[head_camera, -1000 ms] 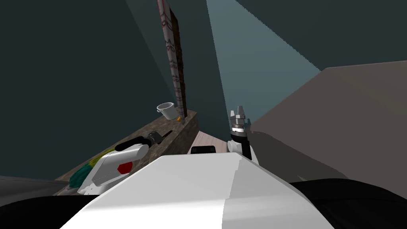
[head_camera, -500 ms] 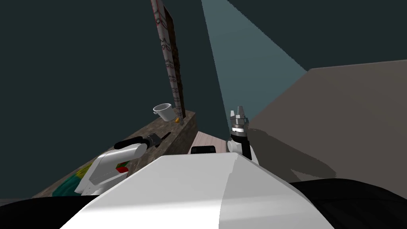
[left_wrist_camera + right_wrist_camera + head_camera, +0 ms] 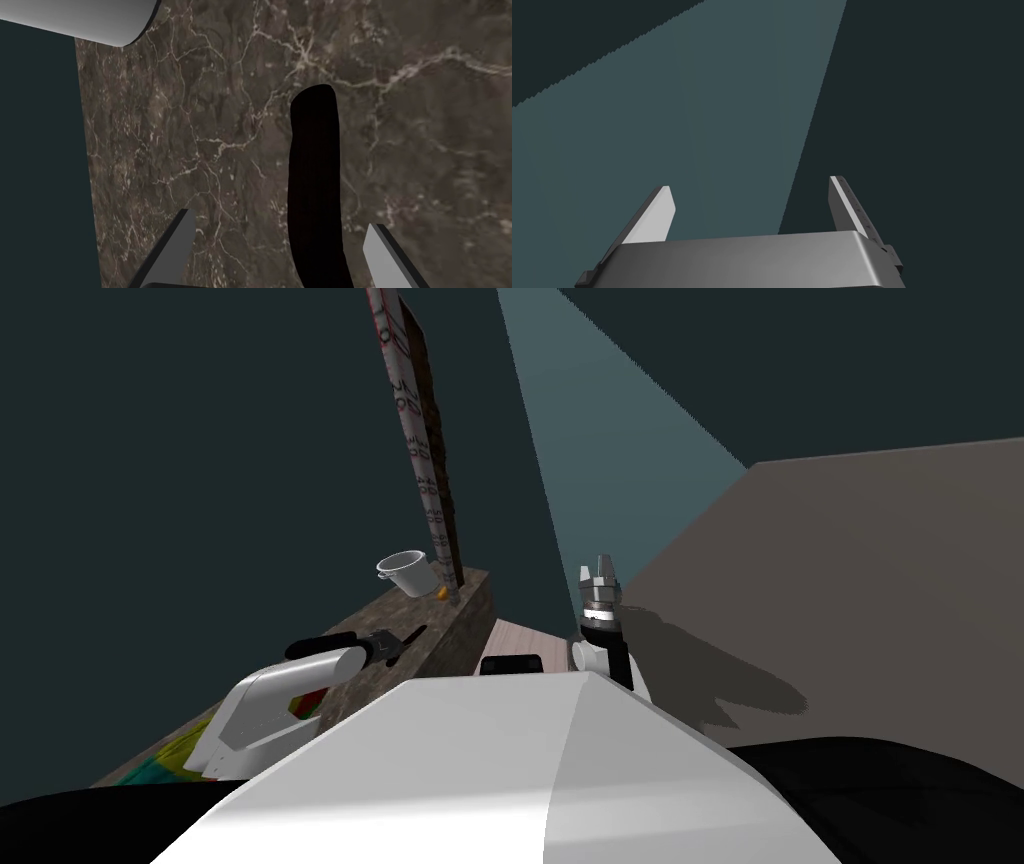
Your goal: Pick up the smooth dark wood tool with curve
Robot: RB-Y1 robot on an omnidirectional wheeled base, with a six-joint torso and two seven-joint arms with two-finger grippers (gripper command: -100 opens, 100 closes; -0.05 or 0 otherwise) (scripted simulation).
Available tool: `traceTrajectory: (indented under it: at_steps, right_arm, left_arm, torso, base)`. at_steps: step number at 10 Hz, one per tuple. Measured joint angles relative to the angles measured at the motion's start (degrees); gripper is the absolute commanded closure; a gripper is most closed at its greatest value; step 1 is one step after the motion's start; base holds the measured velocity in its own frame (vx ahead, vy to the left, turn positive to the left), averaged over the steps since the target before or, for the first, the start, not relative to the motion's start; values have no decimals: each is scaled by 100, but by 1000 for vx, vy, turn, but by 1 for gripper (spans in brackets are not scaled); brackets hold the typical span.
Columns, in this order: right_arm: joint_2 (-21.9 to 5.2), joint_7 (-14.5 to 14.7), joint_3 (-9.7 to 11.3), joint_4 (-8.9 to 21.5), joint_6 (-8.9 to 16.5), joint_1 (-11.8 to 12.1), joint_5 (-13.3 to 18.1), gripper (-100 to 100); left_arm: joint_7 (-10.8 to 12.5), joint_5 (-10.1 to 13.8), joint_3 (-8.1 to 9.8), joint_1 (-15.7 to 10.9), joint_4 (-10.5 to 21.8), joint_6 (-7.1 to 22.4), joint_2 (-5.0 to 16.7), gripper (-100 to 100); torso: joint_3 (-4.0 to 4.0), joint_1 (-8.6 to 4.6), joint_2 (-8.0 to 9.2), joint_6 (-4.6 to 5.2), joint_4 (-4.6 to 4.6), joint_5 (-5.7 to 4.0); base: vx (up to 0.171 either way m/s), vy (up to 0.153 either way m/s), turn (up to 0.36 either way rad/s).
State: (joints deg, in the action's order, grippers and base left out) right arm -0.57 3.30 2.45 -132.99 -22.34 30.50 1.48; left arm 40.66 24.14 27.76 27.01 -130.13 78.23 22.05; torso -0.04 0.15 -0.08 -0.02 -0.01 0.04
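A smooth, near-black curved tool point(image 3: 315, 180) lies flat on the brown marbled counter point(image 3: 210, 125). My left gripper point(image 3: 280, 220) hovers over it, open, with the tool's near end between the fingers and closer to one of them. The head view has the left gripper point(image 3: 385, 645) low over the counter point(image 3: 455, 613), the tool's tip point(image 3: 413, 635) poking out beyond it. My right gripper point(image 3: 601, 573) is raised upright beside my chest, open and holding nothing point(image 3: 749, 197).
A white pot point(image 3: 403, 571) and a small orange thing point(image 3: 441, 591) stand at the counter's far end by a tall patterned panel point(image 3: 415, 458). A white rounded object point(image 3: 90, 20) lies beyond the tool. Colourful items point(image 3: 180, 750) sit near my left elbow. The counter's edge borders a dark wall.
The whole head view has slid left, so my view has turned a little. The left gripper stays over the tool, slightly lower on the counter. The right arm has not moved.
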Motion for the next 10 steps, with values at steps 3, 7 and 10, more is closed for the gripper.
traceTrajectory:
  at_steps: [3, 7, 10]
  right_arm:
    - [0, 0, 0, 0, 0, 0, 0, 0]
    - [0, 0, 0, 0, 0, 0, 0, 0]
    - [0, 0, -1, 0, 0, 1, 0, 0]
  left_arm:
    - [155, 47, 103, -66, 15, 417, -13, -100]
    - [417, 124, 280, -222, 122, 1045, -34, -100]
    - [591, 146, 365, -344, 218, 1494, -58, -100]
  torso:
    - [2, -6, 3, 0, 1, -1]
    - [0, 0, 0, -1, 0, 0]
    - [1, -1, 1, -5, 0, 0]
  base:
    - [0, 22, -85]
    - [6, 36, -117]
    - [2, 35, -117]
